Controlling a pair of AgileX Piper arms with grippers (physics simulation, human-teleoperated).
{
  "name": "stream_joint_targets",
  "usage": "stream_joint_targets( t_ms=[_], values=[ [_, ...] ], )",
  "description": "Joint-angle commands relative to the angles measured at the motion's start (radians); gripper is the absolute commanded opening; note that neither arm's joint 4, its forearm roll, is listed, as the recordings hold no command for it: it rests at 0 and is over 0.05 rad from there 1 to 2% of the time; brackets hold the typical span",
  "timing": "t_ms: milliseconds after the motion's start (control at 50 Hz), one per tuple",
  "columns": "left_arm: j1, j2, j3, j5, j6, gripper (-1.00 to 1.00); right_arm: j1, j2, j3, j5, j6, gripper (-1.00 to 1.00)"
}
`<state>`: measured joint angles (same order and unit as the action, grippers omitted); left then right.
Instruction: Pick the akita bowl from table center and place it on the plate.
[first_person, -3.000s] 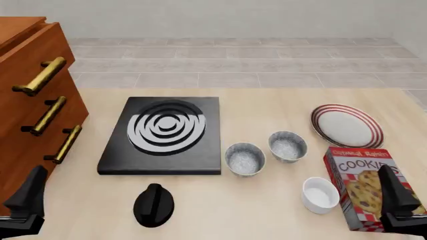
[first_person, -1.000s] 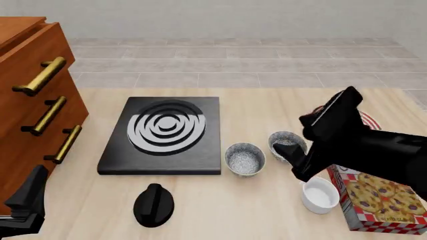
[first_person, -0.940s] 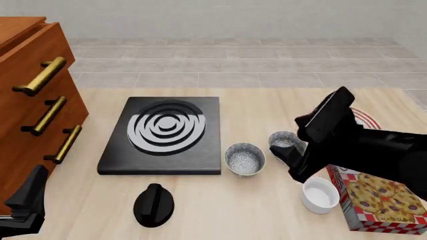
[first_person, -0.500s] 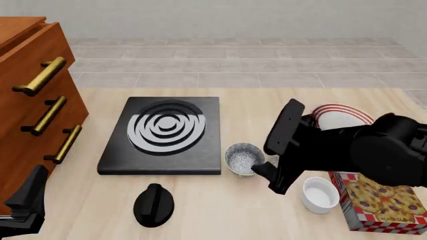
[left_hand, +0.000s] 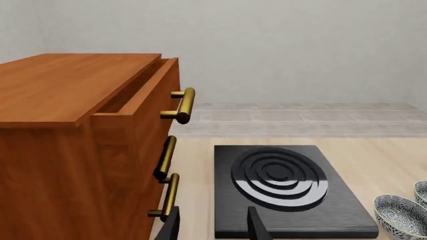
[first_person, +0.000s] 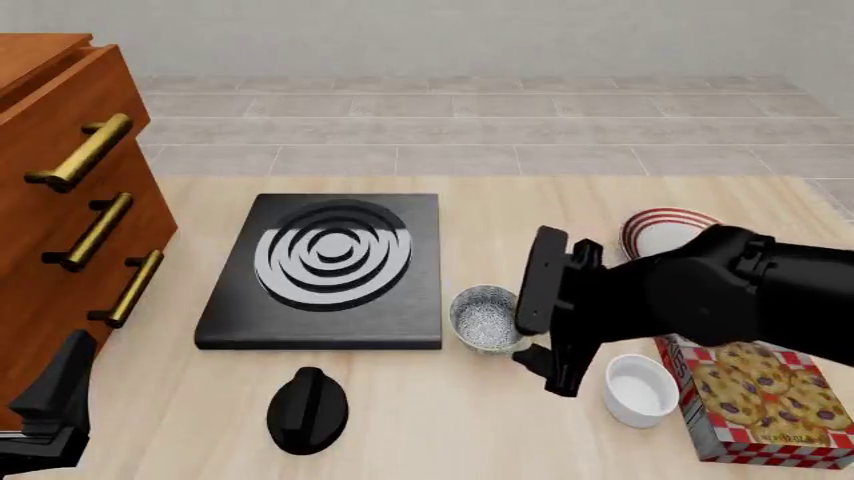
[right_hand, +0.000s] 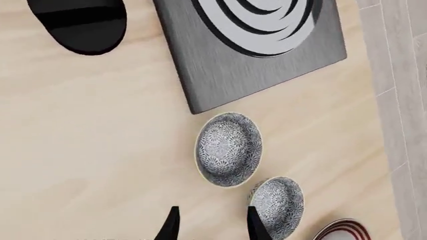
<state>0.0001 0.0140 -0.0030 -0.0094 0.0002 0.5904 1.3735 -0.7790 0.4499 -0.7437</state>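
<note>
Pale wooden worktop (first_person: 534, 215) by a tiled floor. Right tool (right_hand: 210, 222) hovering beside the centre bowl (first_person: 489, 317), fingers apart, nothing held. Plate (first_person: 663, 230) far right. Risk: grabbing the twin bowl (right_hand: 277, 204) alongside instead.

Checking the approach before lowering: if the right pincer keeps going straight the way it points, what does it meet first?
Probably bare table, just short of the akita bowl. The open right pincer looks down beside that bowl, not over it; depth is unclear.
</note>
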Motion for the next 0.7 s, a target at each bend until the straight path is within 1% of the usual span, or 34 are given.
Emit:
stream_joint_targets(
  t_ms=[20, 80, 140, 180, 220, 280, 320, 400, 520, 540, 600, 620, 700],
  values=[
    [0.000, 0.000, 0.000, 0.000, 0.000, 1.00, -0.013, 0.056, -0.012, -0.007, -0.098, 1.00],
    [0.000, 0.000, 0.000, 0.000, 0.000, 1.00, 0.001, 0.071, -0.013, -0.013, -0.104, 1.00],
    [0.000, 0.000, 0.000, 0.000, 0.000, 1.00, 0.000, 0.083, -0.006, -0.027, -0.123, 1.00],
    [0.000, 0.000, 0.000, 0.000, 0.000, 1.00, -0.005, 0.093, 0.020, -0.044, -0.159, 1.00],
    [0.000, 0.000, 0.000, 0.000, 0.000, 1.00, -0.021, 0.098, 0.016, -0.053, -0.177, 1.00],
    [0.000, 0.000, 0.000, 0.000, 0.000, 1.00, -0.009, 0.110, 0.001, -0.055, -0.177, 1.00],
    [0.000, 0.000, 0.000, 0.000, 0.000, 1.00, -0.008, 0.114, 0.000, -0.060, -0.196, 1.00],
    [0.000, 0.000, 0.000, 0.000, 0.000, 1.00, -0.007, 0.130, -0.027, -0.058, -0.204, 1.00],
    [0.000, 0.000, 0.000, 0.000, 0.000, 1.00, 0.004, 0.155, -0.051, -0.054, -0.202, 1.00],
    [0.000, 0.000, 0.000, 0.000, 0.000, 1.00, -0.003, 0.164, -0.046, -0.063, -0.217, 1.00],
    [0.000, 0.000, 0.000, 0.000, 0.000, 1.00, -0.005, 0.171, -0.051, -0.066, -0.222, 1.00],
    [0.000, 0.000, 0.000, 0.000, 0.000, 1.00, -0.009, 0.174, -0.047, -0.069, -0.233, 1.00],
    [0.000, 0.000, 0.000, 0.000, 0.000, 1.00, -0.002, 0.181, -0.058, -0.063, -0.229, 1.00]
  ],
)
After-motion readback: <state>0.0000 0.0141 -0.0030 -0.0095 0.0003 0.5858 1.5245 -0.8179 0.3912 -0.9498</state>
